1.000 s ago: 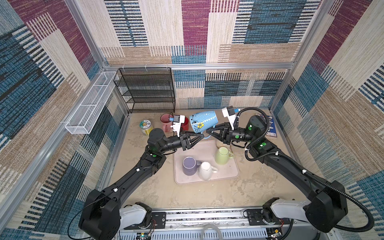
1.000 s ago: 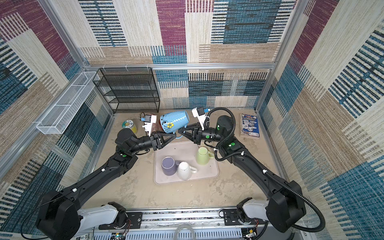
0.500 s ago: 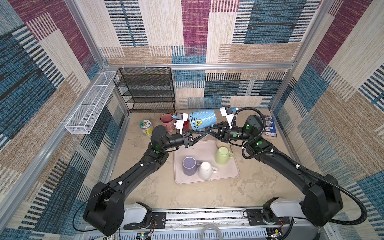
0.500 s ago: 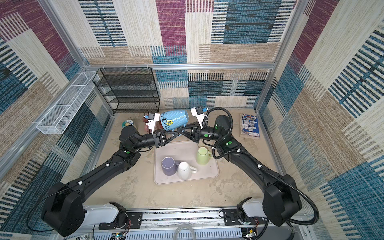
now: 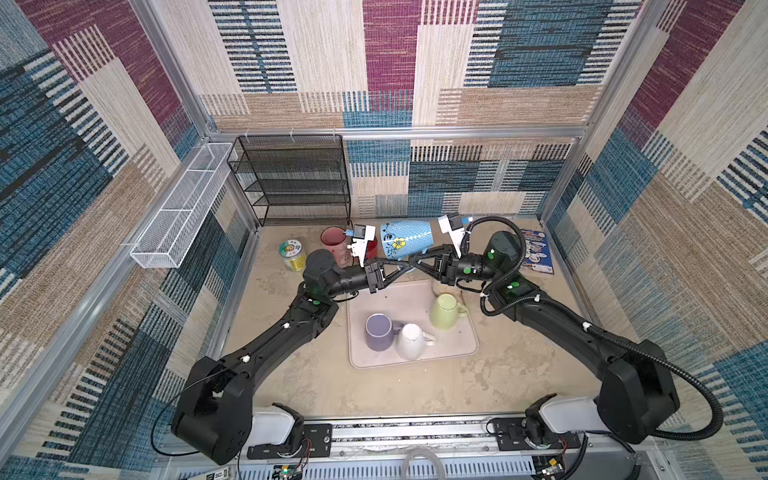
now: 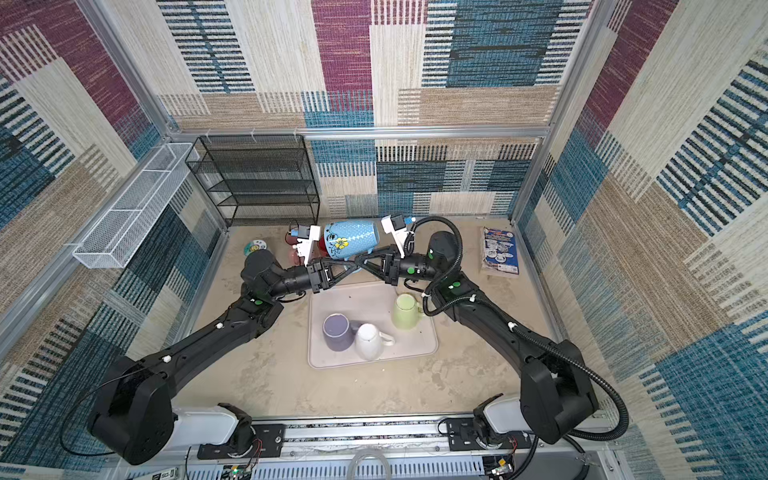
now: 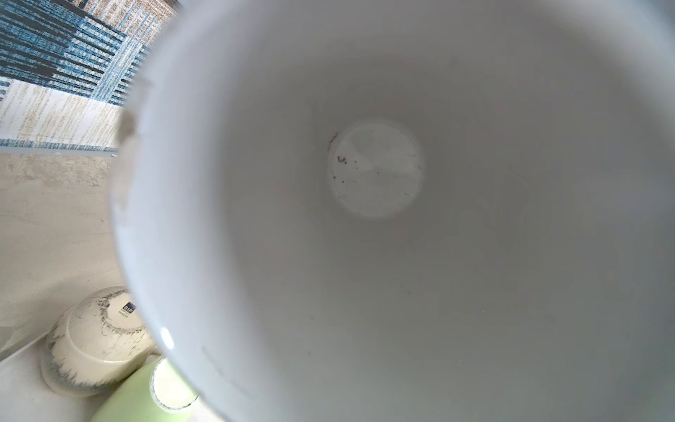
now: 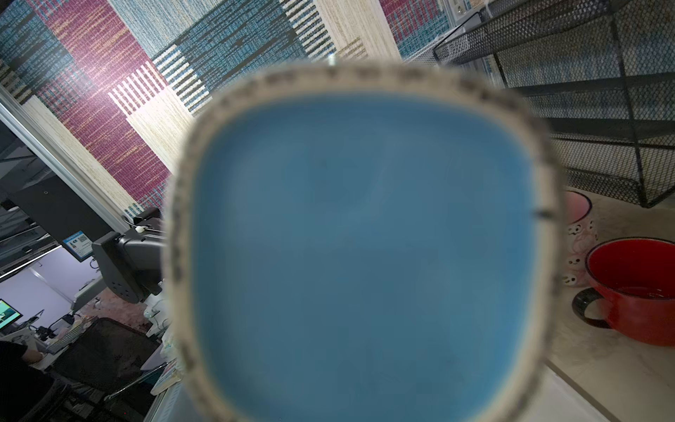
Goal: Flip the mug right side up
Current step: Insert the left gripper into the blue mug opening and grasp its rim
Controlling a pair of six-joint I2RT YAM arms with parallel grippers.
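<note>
On my sandy bench (image 5: pixel 291 374), above the far edge of the pale pink plastic tray (image 5: pixel 395 299), the light blue flowered ceramic mug (image 5: pixel 405 243) hangs sideways, pinched by my right pincer (image 5: pixel 417 259). My left pincer (image 5: pixel 402 268) meets its handle, but I cannot tell its grip.

Both top views look steeply down from high above the front edge of the sandy tabletop (image 5: pixel 332 390) toward its back edge, and they share the whole enclosure. The left wrist camera peers from very close into the mouth of the light blue flowered mug (image 7: pixel 376 168). The right wrist camera faces its base, blurred by nearness.
</note>
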